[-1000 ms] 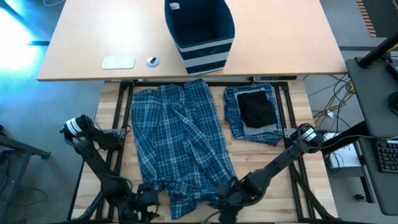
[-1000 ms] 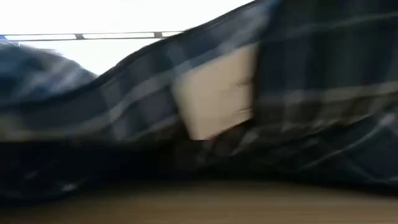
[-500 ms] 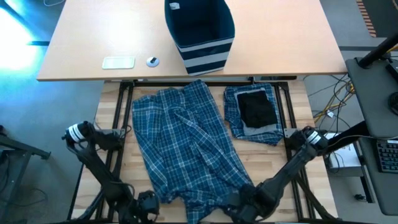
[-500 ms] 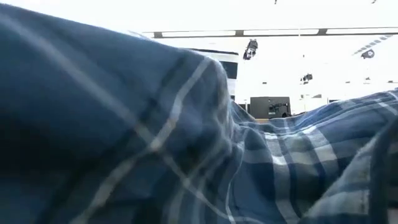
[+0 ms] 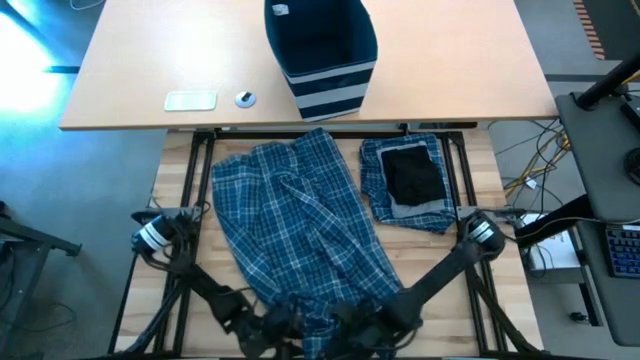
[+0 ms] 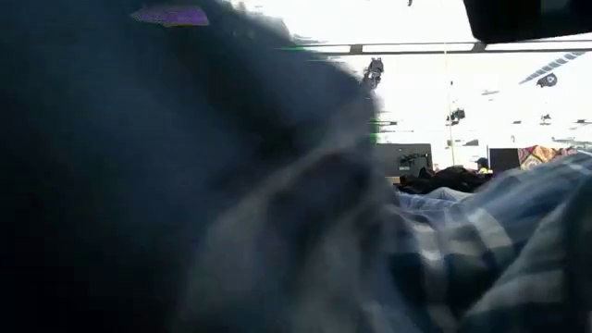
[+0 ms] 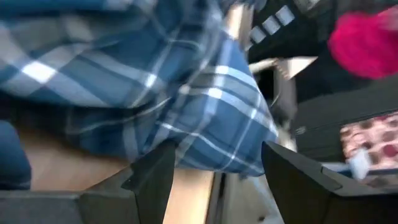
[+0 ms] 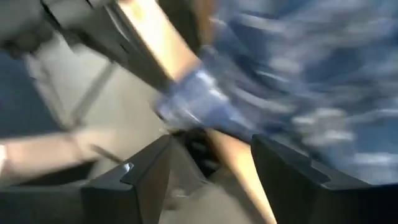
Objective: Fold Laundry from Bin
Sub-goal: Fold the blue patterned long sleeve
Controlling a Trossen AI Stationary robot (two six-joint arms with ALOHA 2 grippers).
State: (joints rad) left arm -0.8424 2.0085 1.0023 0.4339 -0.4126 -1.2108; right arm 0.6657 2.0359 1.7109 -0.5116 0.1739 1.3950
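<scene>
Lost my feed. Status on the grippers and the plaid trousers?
Left gripper open at trousers' near hem. Right gripper open beside it, nothing held. Trousers flat on table; folded pile alongside. Bin beyond, clear of both.

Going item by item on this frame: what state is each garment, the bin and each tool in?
Plaid trousers: spread flat on the wooden table, near hem bunched at the table's edge.
Folded plaid piece: lying flat beside the trousers.
Black piece: stacked on the folded plaid piece.
Bin: upright on the far table, nothing visible inside.
Left tool: open, at the trousers' hem.
Right tool: open, at the near table edge.
</scene>
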